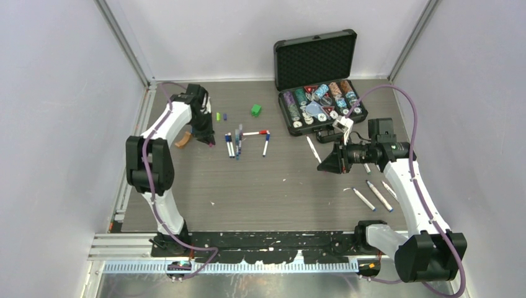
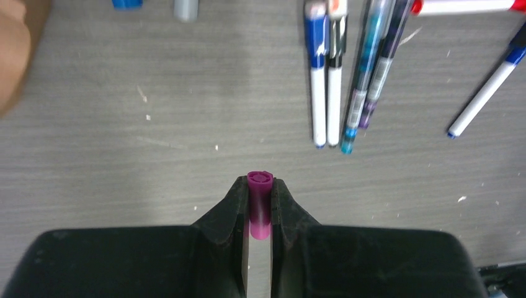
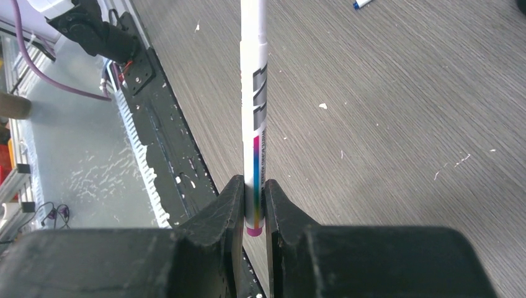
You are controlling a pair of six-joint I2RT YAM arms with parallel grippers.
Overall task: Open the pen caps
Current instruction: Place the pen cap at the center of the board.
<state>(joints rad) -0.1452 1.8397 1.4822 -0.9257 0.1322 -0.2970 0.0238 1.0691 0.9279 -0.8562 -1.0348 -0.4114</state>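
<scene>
Pinching a purple pen cap (image 2: 259, 214) between its jaws, the left gripper (image 2: 260, 186) hangs over the far left of the table (image 1: 279, 186), just left of a cluster of pens (image 1: 234, 144). On the right, the right gripper (image 3: 253, 186) clamps the end of a white pen (image 3: 254, 93). Three loose pens (image 1: 375, 195) lie at the near right.

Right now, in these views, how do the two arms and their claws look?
Both the left arm and the right arm have white links and black joints. A purple cable runs along each. The left claw and right claw are black and wedge-shaped.
</scene>
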